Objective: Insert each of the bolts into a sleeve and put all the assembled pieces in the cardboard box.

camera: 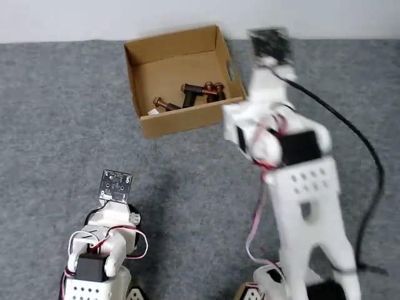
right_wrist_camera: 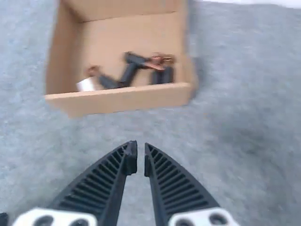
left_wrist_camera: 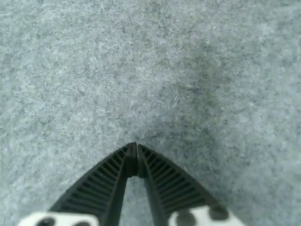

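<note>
So here's where we're at: the cardboard box (camera: 187, 123) sits at the far side of the grey felt mat (camera: 56, 125), and the assembled pieces (camera: 201, 92) are lying inside it on the floor, bunched toward the near wall. They're dark sleeves with coppery bolts poking out. From the right wrist view we get the same box (right_wrist_camera: 117, 100) with the pieces (right_wrist_camera: 141, 64) in a loose row. We honestly can't count them cleanly because they overlap. The right gripper (right_wrist_camera: 139, 148) hangs over bare felt just in front of the box's near wall, its jaws all but clenched with only a thin slit at the tips and nothing held between them. From above, the right arm (camera: 300, 187) stretches up beside the box's right corner. The left arm (camera: 103, 244) is tucked in at the near edge of the mat, well apart from the box, and the left gripper (left_wrist_camera: 136, 149) points down at plain felt, jaws pinched together at the tips, also holding nothing.
</note>
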You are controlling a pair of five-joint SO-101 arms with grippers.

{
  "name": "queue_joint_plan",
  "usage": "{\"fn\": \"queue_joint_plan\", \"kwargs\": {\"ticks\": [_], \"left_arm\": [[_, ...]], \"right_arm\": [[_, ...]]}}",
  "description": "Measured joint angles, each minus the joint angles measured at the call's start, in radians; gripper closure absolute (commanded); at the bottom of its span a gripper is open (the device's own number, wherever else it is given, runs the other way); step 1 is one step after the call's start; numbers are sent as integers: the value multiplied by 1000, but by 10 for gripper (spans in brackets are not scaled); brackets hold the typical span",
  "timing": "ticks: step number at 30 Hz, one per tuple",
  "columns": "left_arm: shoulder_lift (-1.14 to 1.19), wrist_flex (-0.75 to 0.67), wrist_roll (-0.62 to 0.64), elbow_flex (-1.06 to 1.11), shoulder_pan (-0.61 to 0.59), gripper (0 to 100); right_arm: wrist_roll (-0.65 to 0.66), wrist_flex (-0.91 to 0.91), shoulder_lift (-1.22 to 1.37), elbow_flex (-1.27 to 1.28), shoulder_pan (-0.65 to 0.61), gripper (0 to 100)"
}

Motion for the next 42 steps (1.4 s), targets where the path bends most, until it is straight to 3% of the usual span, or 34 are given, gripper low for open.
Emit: {"fn": "queue_joint_plan", "kwargs": {"ticks": [9,19,30,42], "left_arm": [[0,0,0,0,0,994],[0,0,0,0,0,994],[0,0,0,0,0,994],[0,0,0,0,0,994]], "right_arm": [[0,-103,-445,543,175,990],[-3,-219,-819,967,183,990],[-3,-232,-1267,1341,183,990],[-3,-232,-1272,1493,183,990]]}}
